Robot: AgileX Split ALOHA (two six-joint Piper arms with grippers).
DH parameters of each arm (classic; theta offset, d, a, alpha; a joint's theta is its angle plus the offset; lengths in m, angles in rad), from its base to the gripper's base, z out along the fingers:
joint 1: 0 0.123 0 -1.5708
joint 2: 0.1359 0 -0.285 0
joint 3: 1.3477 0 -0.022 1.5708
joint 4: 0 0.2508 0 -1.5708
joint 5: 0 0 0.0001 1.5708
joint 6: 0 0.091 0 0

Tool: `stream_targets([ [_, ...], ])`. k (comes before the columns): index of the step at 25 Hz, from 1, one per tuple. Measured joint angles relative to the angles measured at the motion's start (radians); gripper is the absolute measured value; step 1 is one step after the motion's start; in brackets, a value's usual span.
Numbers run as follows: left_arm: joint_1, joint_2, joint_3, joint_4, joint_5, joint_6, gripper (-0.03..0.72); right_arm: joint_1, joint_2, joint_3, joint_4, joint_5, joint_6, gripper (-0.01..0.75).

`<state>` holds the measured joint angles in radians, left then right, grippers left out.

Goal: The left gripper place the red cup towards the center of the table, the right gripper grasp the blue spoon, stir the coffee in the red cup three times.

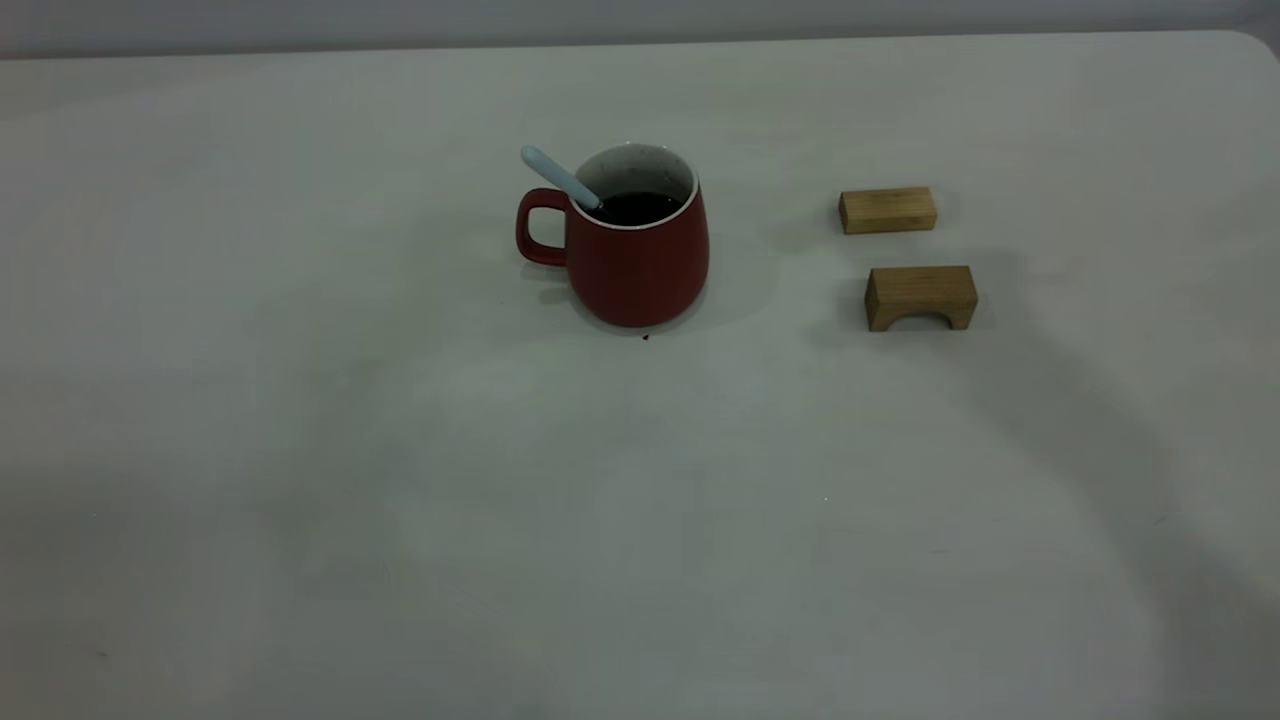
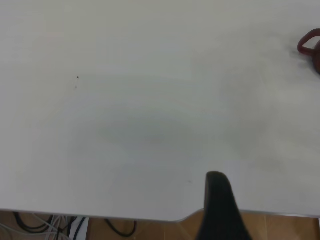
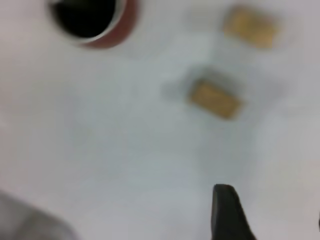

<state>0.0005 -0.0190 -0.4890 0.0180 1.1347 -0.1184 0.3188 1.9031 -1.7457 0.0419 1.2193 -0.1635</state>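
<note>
The red cup (image 1: 640,260) stands upright near the middle of the table (image 1: 640,520), handle to the left. Dark coffee (image 1: 640,207) fills it. The blue spoon (image 1: 557,177) leans in the cup, its pale handle sticking out over the rim above the cup's handle. Neither gripper shows in the exterior view. My left gripper (image 2: 270,192) hovers open over the table edge, far from the cup (image 2: 310,47); only one finger (image 2: 217,200) shows. My right gripper (image 3: 270,207) is open and empty above bare table, away from the cup (image 3: 112,32).
Two small wooden blocks lie right of the cup: a flat one (image 1: 888,210) farther back and an arched one (image 1: 921,297) nearer. Both appear in the right wrist view (image 3: 250,26) (image 3: 214,99). A tiny dark drop (image 1: 645,337) marks the table in front of the cup.
</note>
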Motion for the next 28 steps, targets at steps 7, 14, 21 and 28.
stream_targets([
  [7, 0.0, 0.0, 0.0, 0.0, 0.0, 0.0, 0.551, -0.007, -0.271, 0.002, -0.247, 0.017, 0.218, 0.405],
  [14, 0.0, 0.0, 0.0, 0.0, 0.0, 0.0, 0.551, -0.008, -0.593, 0.066, -0.273, 0.019, 0.244, 0.351],
  [21, 0.0, 0.0, 0.0, 0.0, 0.0, 0.0, 0.551, -0.008, -1.038, 0.367, -0.273, 0.019, 0.244, 0.296],
  [28, 0.0, 0.0, 0.0, 0.0, 0.0, 0.0, 0.551, -0.104, -1.431, 0.692, -0.275, 0.019, 0.245, 0.243],
])
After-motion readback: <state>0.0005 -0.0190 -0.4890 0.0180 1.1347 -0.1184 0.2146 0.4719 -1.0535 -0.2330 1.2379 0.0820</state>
